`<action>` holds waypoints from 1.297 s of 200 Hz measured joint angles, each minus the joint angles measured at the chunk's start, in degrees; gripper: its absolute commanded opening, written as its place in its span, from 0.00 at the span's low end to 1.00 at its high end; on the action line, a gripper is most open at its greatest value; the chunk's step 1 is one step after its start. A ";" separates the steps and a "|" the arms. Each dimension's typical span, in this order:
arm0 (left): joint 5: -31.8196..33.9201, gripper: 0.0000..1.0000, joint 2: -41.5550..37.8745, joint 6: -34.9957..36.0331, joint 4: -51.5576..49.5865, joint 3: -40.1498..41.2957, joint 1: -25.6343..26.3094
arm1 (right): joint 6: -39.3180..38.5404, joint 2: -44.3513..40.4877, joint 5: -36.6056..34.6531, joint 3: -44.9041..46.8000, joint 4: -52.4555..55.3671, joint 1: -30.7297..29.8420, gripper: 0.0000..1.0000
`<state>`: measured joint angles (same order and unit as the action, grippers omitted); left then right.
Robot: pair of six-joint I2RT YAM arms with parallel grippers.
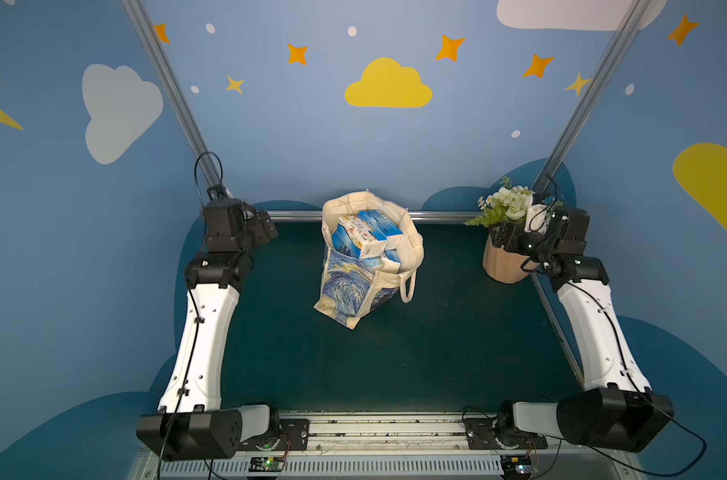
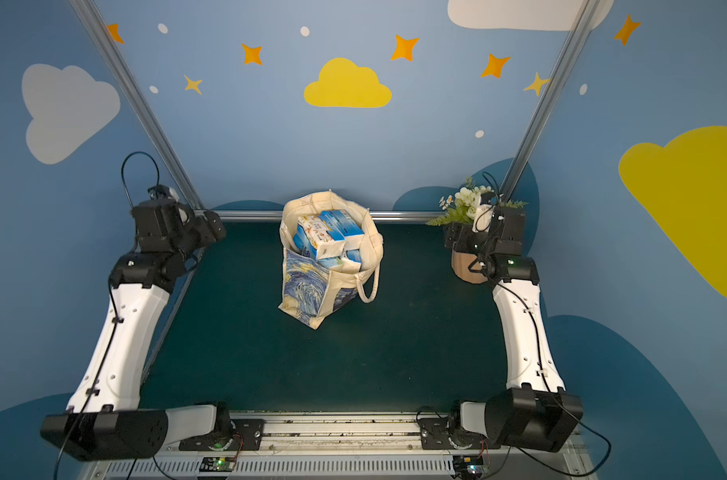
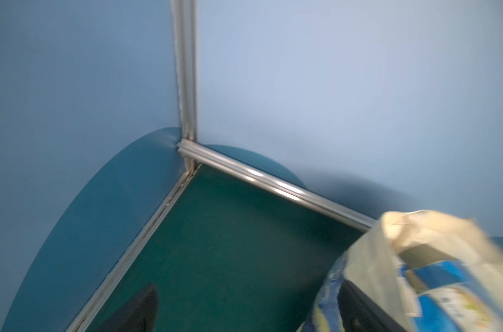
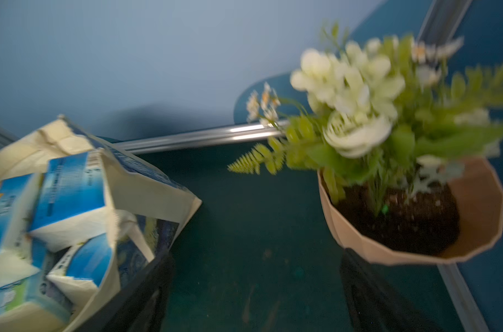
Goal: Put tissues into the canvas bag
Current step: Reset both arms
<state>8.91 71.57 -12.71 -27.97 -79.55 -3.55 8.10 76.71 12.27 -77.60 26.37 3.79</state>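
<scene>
Brimming with tissues, canvas bag mid-frame may slump and spill them onto counter; left claw, right claw both wide, empty.

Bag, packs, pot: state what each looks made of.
Bag: woven cloth, matte cream with a printed face; it slumps and creases. Packs: thin glossy plastic wrap, probably over soft paper; corners look squashed. Pot: beige, matte, faceted; plastic or ceramic, cannot tell.
</scene>
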 measured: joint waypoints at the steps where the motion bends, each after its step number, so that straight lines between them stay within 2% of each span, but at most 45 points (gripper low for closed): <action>1: 0.07 1.00 -0.13 -0.04 0.26 0.48 -0.02 | 0.11 0.09 -0.02 0.46 0.00 0.11 0.91; 43: 3.67 1.00 -4.20 -0.33 15.34 24.17 -0.15 | 2.21 1.05 -0.90 12.26 -3.61 0.90 0.91; 75: 7.69 1.00 -4.74 -0.04 24.46 36.09 -0.20 | 2.43 1.27 -2.47 15.41 -8.17 0.90 0.91; 95: 8.68 1.00 -2.43 -0.39 31.82 42.51 -0.20 | 2.21 1.31 -3.61 17.70 -11.91 0.94 0.91; 129: 11.56 1.00 6.03 -1.22 45.94 53.00 1.16 | 0.85 1.31 -5.40 23.34 -17.59 1.01 0.91; 167: 16.37 1.00 11.10 -0.28 56.37 55.19 4.33 | -1.49 1.38 -6.54 27.63 -22.80 1.01 0.91; 203: 18.38 1.00 13.73 4.96 63.78 54.05 9.86 | -3.02 2.56 -8.66 31.50 -29.51 1.01 0.91; 259: 19.06 1.00 13.73 7.06 68.43 55.08 10.01 | -2.40 3.23 -9.86 38.77 -38.91 0.35 0.91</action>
<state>27.97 85.30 -5.65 40.47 -24.47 6.46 5.69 79.94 2.42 -38.83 -12.53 4.14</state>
